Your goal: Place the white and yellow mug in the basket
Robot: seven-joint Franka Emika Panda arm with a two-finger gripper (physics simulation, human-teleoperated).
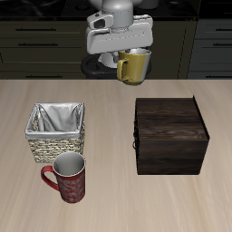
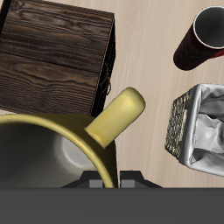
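My gripper (image 1: 130, 56) is shut on the white and yellow mug (image 1: 134, 65) and holds it high above the back of the table. In the wrist view the mug's yellow rim and pale inside (image 2: 52, 153) fill the lower left of the frame close to the camera, with its yellow handle (image 2: 116, 116) sticking out; the fingertips are hidden. The basket (image 1: 56, 131), tan wicker with a shiny white-grey lining, stands on the table nearer the front edge, away from the mug. It also shows in the wrist view (image 2: 199, 122).
A dark red patterned mug (image 1: 67, 177) stands just in front of the basket, touching or almost touching it; it shows in the wrist view too (image 2: 199, 39). A dark brown wooden box (image 1: 170, 134) stands beside the basket across a gap, below the held mug (image 2: 54, 54).
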